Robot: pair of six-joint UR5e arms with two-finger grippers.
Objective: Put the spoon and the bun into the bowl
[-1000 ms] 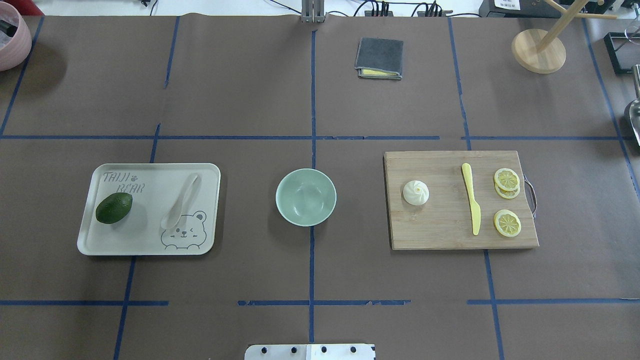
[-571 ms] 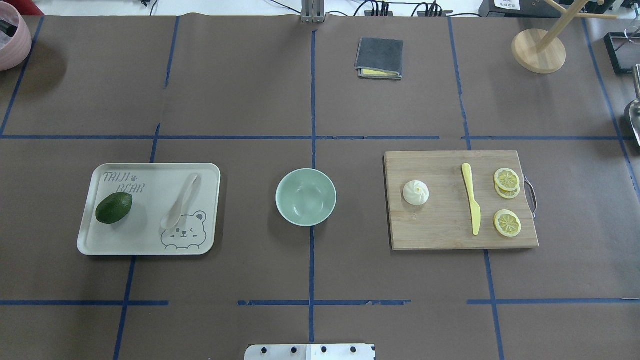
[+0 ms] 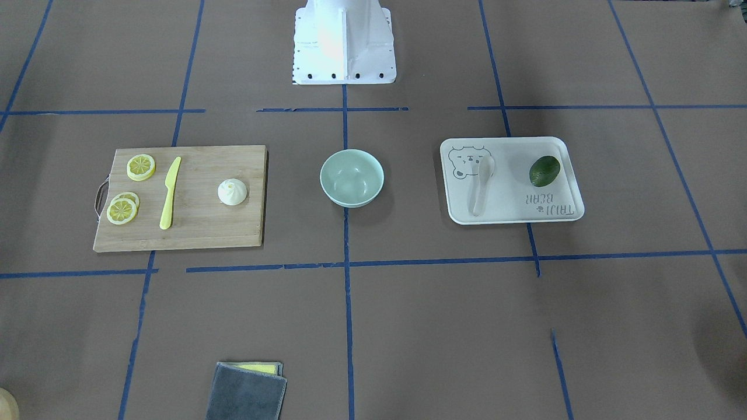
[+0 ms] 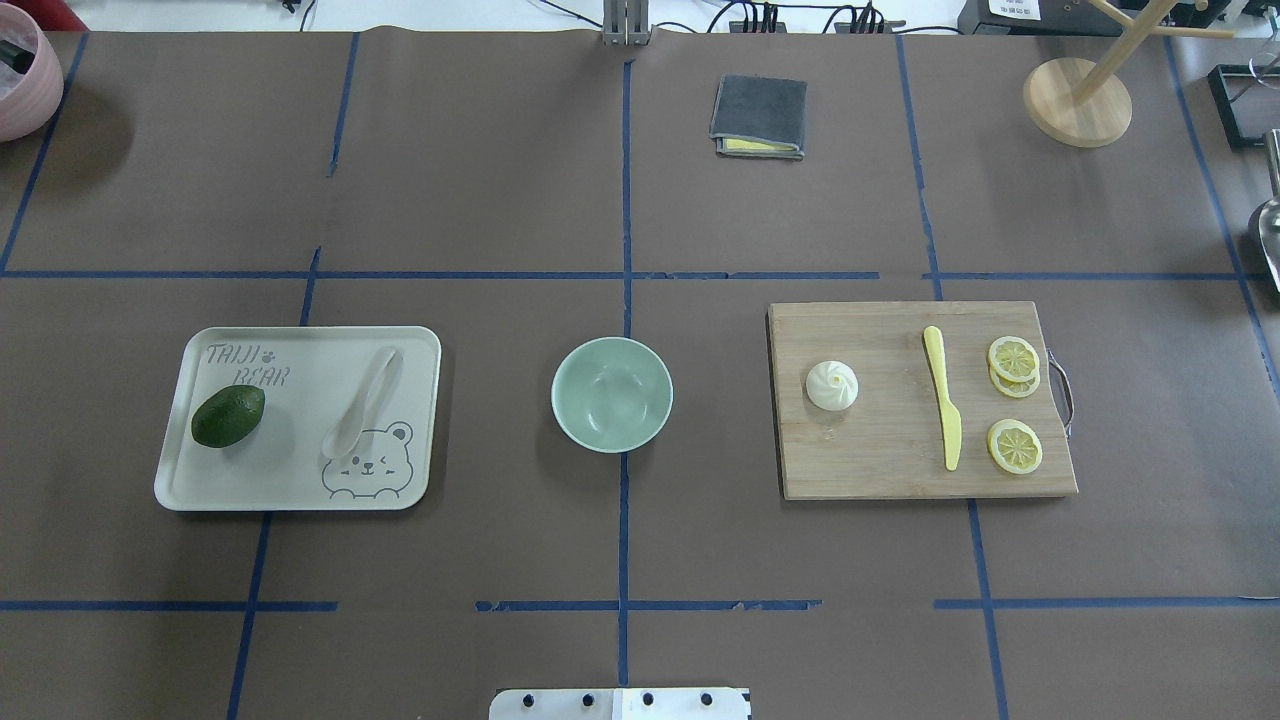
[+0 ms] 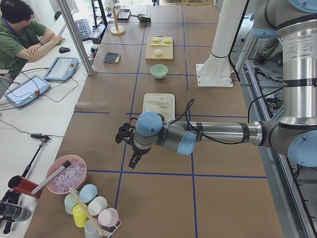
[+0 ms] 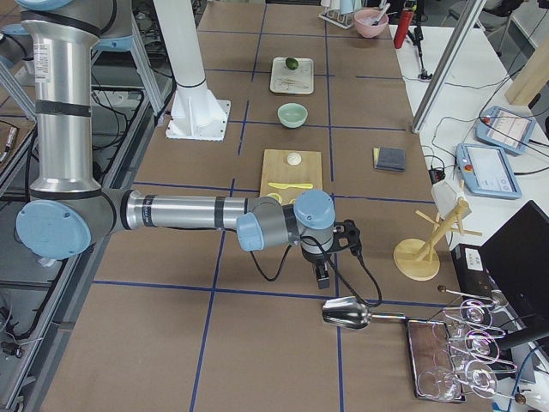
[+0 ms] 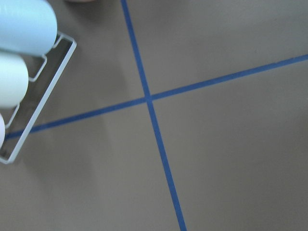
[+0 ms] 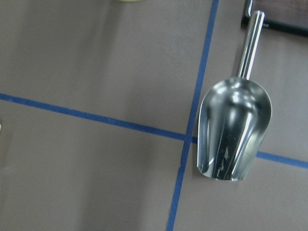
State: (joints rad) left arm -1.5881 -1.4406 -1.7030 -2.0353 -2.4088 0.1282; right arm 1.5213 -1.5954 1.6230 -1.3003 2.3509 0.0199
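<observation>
The mint-green bowl point(image 4: 611, 394) stands at the table's middle, also in the front view point(image 3: 351, 177). The off-white spoon point(image 4: 362, 402) lies on a pale tray point(image 4: 290, 460) left of the bowl, beside a dark green avocado point(image 4: 228, 416). The white bun point(image 4: 832, 385) sits on a wooden cutting board point(image 4: 880, 450) right of the bowl. My left gripper point(image 5: 134, 161) shows only in the exterior left view, far from the tray. My right gripper point(image 6: 322, 276) shows only in the exterior right view, past the board. Both are open.
A yellow knife point(image 4: 943, 396) and lemon slices point(image 4: 1014, 445) lie on the board. A grey cloth point(image 4: 759, 116) and a wooden stand point(image 4: 1077, 102) are at the back. A metal scoop point(image 8: 234, 127) lies below the right wrist. A cup rack point(image 7: 21, 72) is near the left wrist.
</observation>
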